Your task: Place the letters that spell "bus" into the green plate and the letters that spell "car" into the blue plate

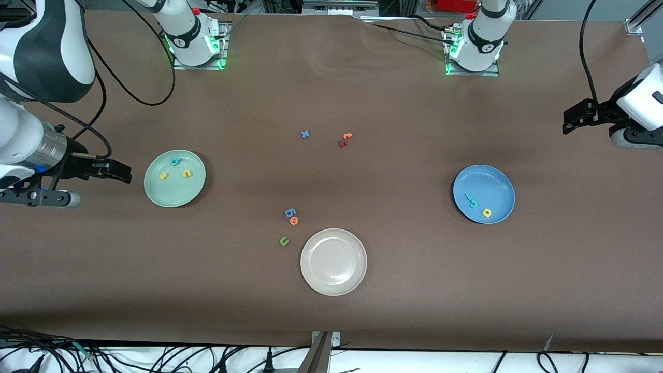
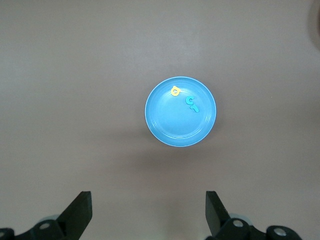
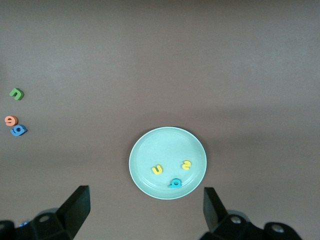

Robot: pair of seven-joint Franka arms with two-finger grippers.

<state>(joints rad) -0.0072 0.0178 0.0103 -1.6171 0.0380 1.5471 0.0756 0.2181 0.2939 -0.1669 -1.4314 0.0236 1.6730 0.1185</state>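
Both arms were cut off by the front view's edges, so only part of each showed, and in the wrist views only the dark finger ends of each gripper came into frame. The teal "c" (image 1: 472, 202) and teal "r" (image 1: 469, 196) lay so close together that they were hard to tell apart.

The tabletop (image 1: 331, 311) was a matte brown surface. The green plate (image 1: 154, 194), round, shallow and pale mint, lay toward the right arm's end; in it lay three small foam letters, the teal "b" (image 1: 176, 161), the yellow "u" (image 1: 187, 173) and the yellow "s" (image 1: 163, 176). The blue plate (image 1: 500, 181), the same round shape, lay toward the left arm's end and held the "c", the "r" and the yellow "a" (image 1: 487, 212).

The right gripper (image 1: 124, 172) hung empty with jaws spread wide, just beside the green plate on the side toward the right arm's end. The left gripper (image 1: 568, 124), also wide and empty, hung well apart from the blue plate.

A cream-white plate (image 1: 357, 280) lay nearest the front camera, with a green "u" (image 1: 284, 241), an orange letter (image 1: 294, 221) and a blue letter (image 1: 289, 212) close beside it.
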